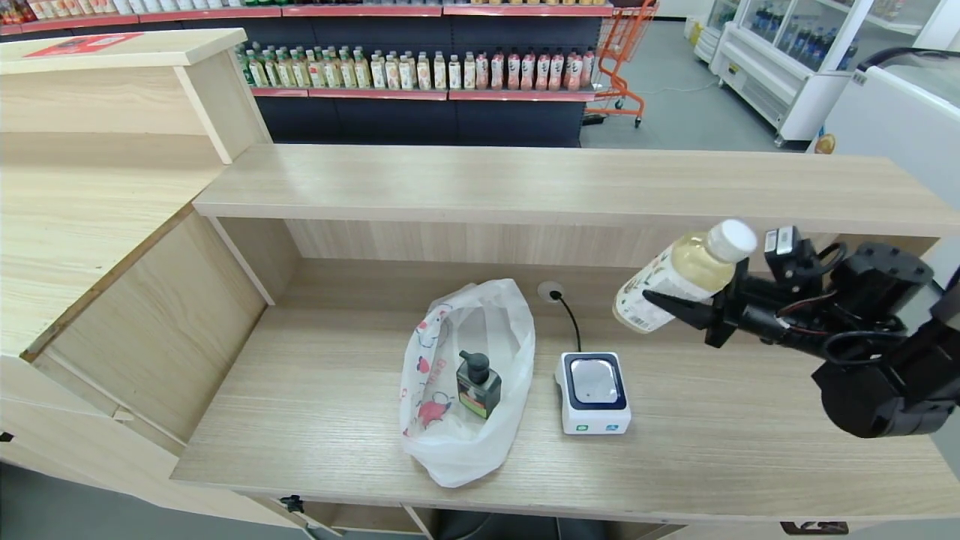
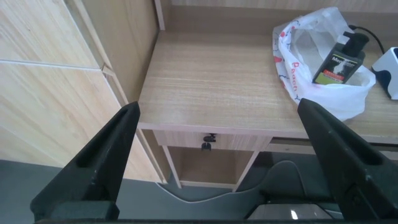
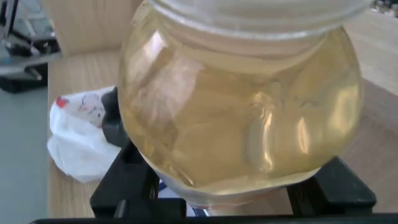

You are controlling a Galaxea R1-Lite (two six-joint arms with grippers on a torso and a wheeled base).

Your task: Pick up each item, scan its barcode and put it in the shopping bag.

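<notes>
Judging from how things lie, the job is part done: a dark pump bottle (image 1: 478,384) already sits inside the shopping bag (image 1: 420,375), while the drink bottle (image 1: 679,276) is held in the air to the right of the scanner (image 1: 592,391) and above the table (image 1: 337,397), so its scan and bagging look yet to come. The right hand (image 1: 667,289) is closed around the drink bottle's middle, which lies tilted with its cap towards the arm and its base towards the scanner. The left hand (image 2: 217,109) hangs off the table's near-left corner with its fingers (image 2: 93,174) spread wide and nothing between them. The drink bottle is clear, smooth plastic with a rounded shoulder, pale yellow liquid, a white screw cap and a printed wrap carrying what looks like a barcode patch near the base. The bag is thin, translucent white film with red print, crumpled and slack, lying with its mouth gaping. The pump bottle is squarish with a black pump head. The scanner is a white box with a dark-rimmed glossy window and a black cable; the table is pale wood-grain laminate
</notes>
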